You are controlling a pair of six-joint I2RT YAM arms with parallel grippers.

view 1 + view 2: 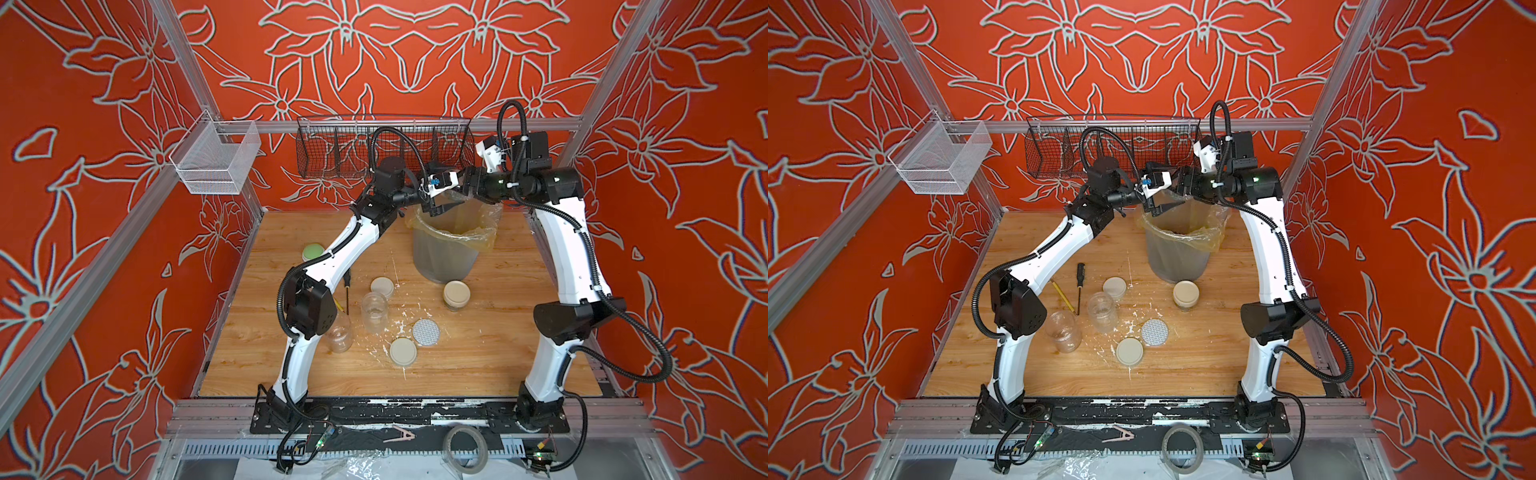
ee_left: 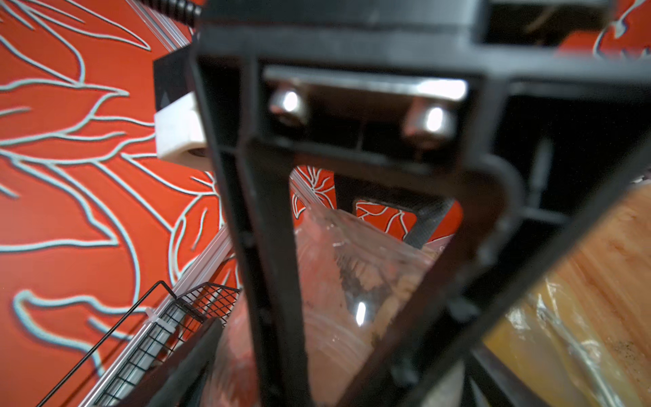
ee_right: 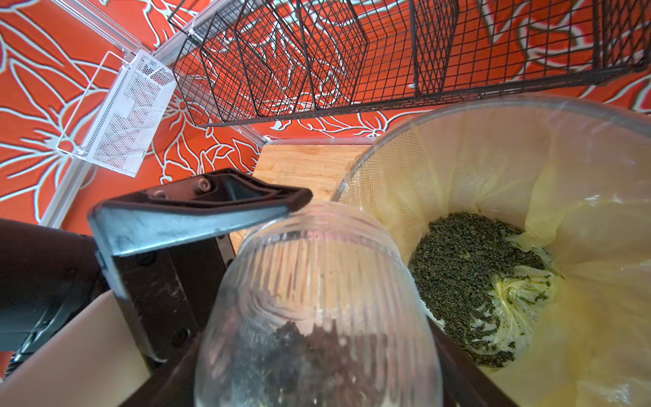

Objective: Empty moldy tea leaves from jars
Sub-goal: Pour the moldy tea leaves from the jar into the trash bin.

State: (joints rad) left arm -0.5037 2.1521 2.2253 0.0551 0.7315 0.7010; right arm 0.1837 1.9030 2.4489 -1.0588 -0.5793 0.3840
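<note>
The right claw (image 3: 317,366) is pinched on the base of a ribbed glass jar (image 3: 317,282), held about level above the rim of the grey bin (image 1: 444,257), which stands at twelve o'clock on the desk (image 1: 498,353). A dark clump of tea leaves (image 3: 310,338) sits inside the glass near its base, and a heap (image 3: 468,282) lies on the yellowish liner (image 3: 581,246) below. At the jar's nine o'clock is the left claw (image 1: 442,205), one finger (image 3: 197,218) touching the jar's neck. Its fingers look apart, but I cannot tell whether they clamp the glass. Two open jars (image 1: 375,309) stand empty at the bin's seven o'clock, so this looks like the third pour. The next move calls for a steeper tilt or a shake to free the clump, then the lidded jar (image 1: 456,295) at six o'clock.
</note>
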